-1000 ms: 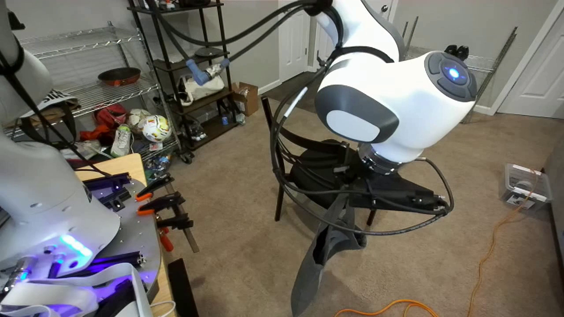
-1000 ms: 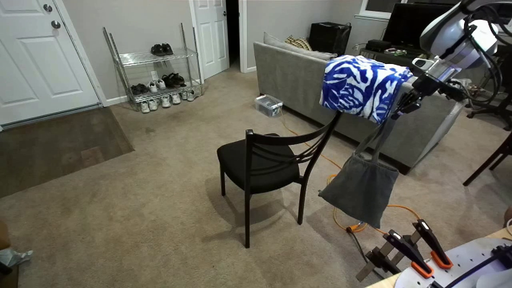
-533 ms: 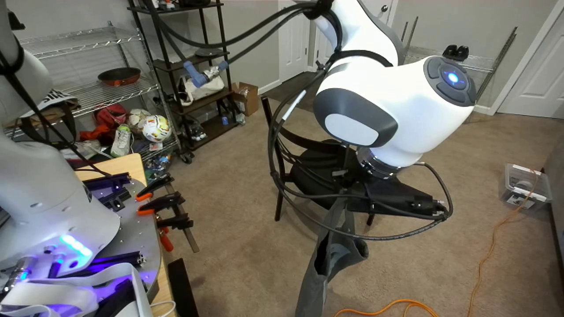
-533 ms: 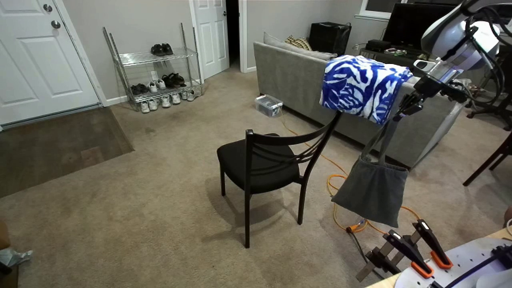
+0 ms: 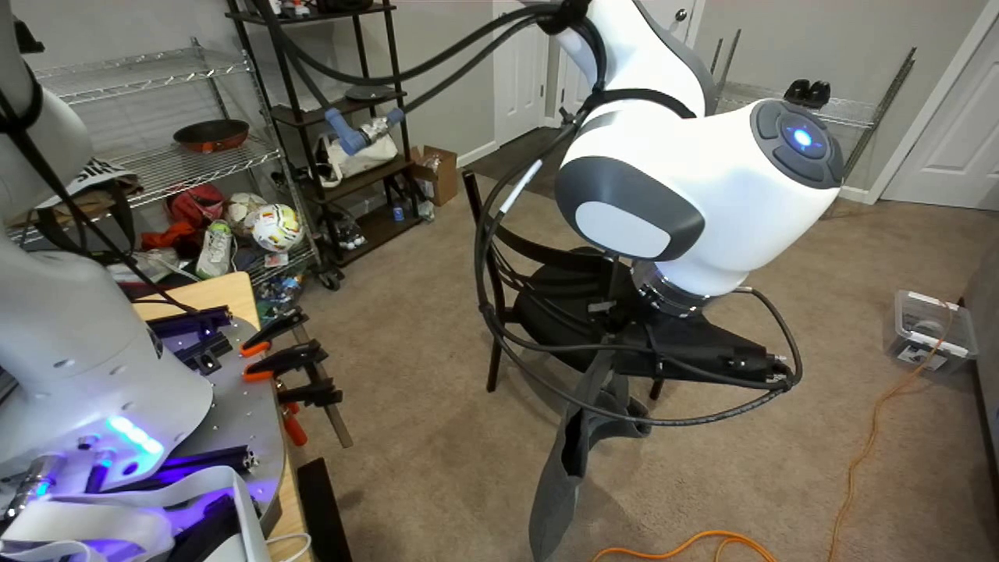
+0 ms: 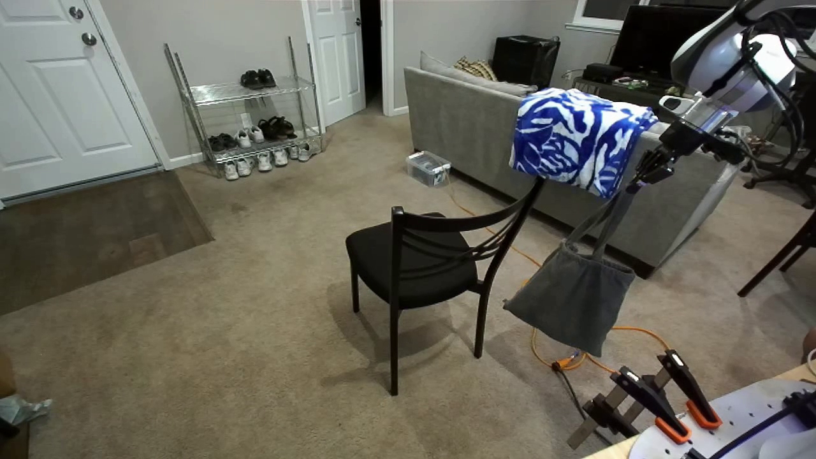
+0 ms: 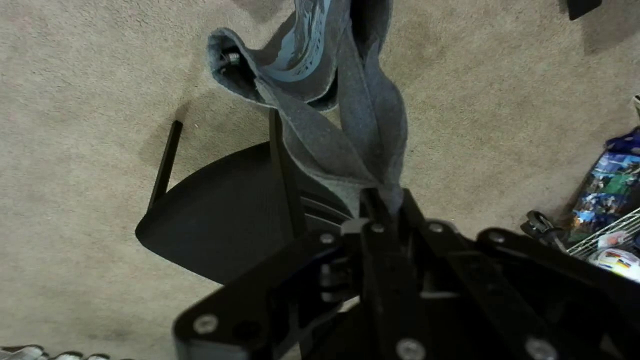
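Note:
A dark grey cloth bag [image 6: 574,299] hangs in the air by its long straps, tilted a little to the side. My gripper [image 6: 639,181] is shut on the top of those straps, pointing down. In the wrist view the straps run up from the gripper [image 7: 389,202] to the bag [image 7: 367,107], whose mouth gapes and whose inner side carries a pale blue print. A black chair [image 6: 433,268] stands beside the bag, apart from it. Against the carpet hangs the bag [image 5: 562,468] in another exterior view, where cables and the wrist make my fingertips hard to see.
A blue and white towel [image 6: 577,137] lies over the grey sofa [image 6: 472,121] behind the gripper. Orange cord [image 6: 542,347] runs on the floor near the bag. Black clamps [image 6: 650,398] stick out from the table edge. A clear plastic box [image 5: 933,332] sits by the sofa.
The arm dipped slightly between the earliest frames and the middle ones, and has held still since. The bag swung away from the chair and then back toward it. The straps stayed gripped.

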You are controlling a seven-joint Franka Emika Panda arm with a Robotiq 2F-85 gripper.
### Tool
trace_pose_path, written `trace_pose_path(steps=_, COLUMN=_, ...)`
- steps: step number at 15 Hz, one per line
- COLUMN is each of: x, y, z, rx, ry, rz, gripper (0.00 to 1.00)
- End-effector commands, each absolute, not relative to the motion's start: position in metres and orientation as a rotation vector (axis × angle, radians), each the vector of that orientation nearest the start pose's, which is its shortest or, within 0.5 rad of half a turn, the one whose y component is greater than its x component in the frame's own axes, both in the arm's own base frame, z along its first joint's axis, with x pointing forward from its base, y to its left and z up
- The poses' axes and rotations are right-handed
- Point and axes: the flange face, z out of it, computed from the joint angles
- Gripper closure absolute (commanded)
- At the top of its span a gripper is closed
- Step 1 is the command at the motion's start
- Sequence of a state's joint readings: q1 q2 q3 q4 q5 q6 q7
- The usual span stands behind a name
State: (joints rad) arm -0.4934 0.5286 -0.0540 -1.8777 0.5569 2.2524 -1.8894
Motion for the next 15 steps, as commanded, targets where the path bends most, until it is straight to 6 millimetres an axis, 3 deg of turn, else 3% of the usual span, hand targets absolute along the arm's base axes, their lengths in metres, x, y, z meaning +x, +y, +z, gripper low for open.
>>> trace_pose_path(steps=1, x=0.5406, y=-0.311, z=0.2188, rx=-2.523, ry=-1.312, rz=-0.435, gripper=0.92)
trace_pose_path(steps=13, x=0.5406, y=-0.311, z=0.2188, rx=-2.523, ry=-1.312, rz=-0.435, gripper=0.92)
trace_pose_path(steps=14, x=0.5431, y=-0.311, z=0.22, rx=-2.525, ry=-1.33, rz=-0.436, gripper=0.98)
trace_pose_path(steps=15, x=0.5476, y=-0.3092, z=0.2221, rx=-2.515, ry=-1.354, rz=-0.432, gripper=0.98)
